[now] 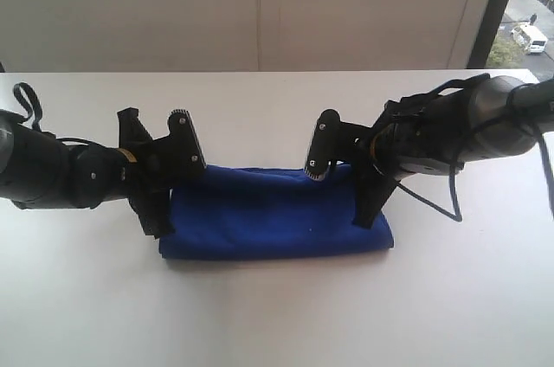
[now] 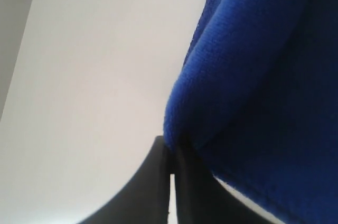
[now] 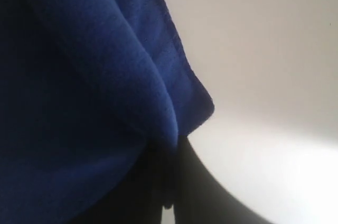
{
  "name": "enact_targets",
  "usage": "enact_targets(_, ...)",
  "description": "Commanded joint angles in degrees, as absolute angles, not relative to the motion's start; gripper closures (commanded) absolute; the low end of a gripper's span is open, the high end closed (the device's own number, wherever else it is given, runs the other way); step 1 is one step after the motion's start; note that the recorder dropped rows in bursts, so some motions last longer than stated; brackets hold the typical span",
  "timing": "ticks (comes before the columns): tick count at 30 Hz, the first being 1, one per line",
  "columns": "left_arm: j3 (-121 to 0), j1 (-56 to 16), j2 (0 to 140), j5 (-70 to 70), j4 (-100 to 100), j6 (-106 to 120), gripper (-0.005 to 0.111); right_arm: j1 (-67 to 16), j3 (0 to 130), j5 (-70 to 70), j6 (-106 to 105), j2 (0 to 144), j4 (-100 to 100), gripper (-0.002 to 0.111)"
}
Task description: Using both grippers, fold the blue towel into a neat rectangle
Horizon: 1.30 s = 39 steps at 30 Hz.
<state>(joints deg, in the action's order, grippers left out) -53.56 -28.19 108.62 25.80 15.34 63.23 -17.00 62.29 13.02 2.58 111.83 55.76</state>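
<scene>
Left gripper [image 1: 154,225]: jaws pressed together with only a thin slit between them; a bunched edge of the cloth sits right at their tips, so it reads as a pinch on the left end.
Right gripper [image 1: 370,216]: jaws likewise closed; in its wrist view the cloth drapes over the tips and hides the exact bite, but it looks pinched on the right end.
Table [image 1: 277,324]: plain white top, bare around the cloth.
Blue towel [image 1: 277,215]: lies on the table midway between the two arms, already doubled into a thick band with a soft rounded fold along its far side.
Long axis: runs side to side in the exterior view, from one claw straight to the other.
Towel from the claws: inward of each, so the left arm has the left short end and the right arm the right short end; neither is nearer the middle.
Coming move, as a judgement: both ends must travel together and level, or the band will skew.
</scene>
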Motion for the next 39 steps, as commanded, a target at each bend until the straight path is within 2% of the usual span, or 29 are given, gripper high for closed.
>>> enact_targets(1, -54.5, -28.1, 110.5, 25.8, 15.7, 63.1, 0.107, -16.5, 63.8, 12.7, 3.3, 113.9, 56.6, 0.108)
enact_targets(12, -54.8, -28.0, 114.4, 29.0, 16.5, 63.1, 0.107, -16.5, 65.6, 12.3, 3.3, 117.2, 57.5, 0.108)
enact_targets(14, -54.8, -28.0, 114.6, 29.0, 16.5, 63.1, 0.105, -16.5, 65.6, 12.2, 3.3, 117.3, 58.7, 0.104)
enact_targets(17, -54.8, -28.0, 114.7, 28.7, 17.3, 63.1, 0.091, -16.5, 65.6, 12.3, 3.3, 117.3, 59.2, 0.089)
enact_targets(21, -54.8, -28.0, 114.7, 28.7, 17.6, 63.1, 0.059, -16.5, 65.8, 12.5, 3.3, 117.3, 60.3, 0.051)
enact_targets(23, -54.8, -28.0, 114.7, 29.0, 17.6, 63.1, 0.045, -16.5, 66.6, 14.0, 3.5, 117.3, 60.3, 0.036)
enact_targets(24, -54.8, -28.0, 114.7, 29.2, 17.6, 63.1, 0.041, -16.5, 66.9, 14.8, 4.2, 117.3, 60.3, 0.033)
enact_targets(27, -54.8, -28.0, 114.6, 32.0, 17.8, 63.5, 0.036, -16.5, 68.4, 18.4, 5.8, 116.8, 60.3, 0.031)
enact_targets(39, -54.8, -28.1, 107.6, 33.2, 27.0, 69.6, 0.035, -16.5, 70.2, 19.2, 6.4, 107.9, 60.3, 0.031)
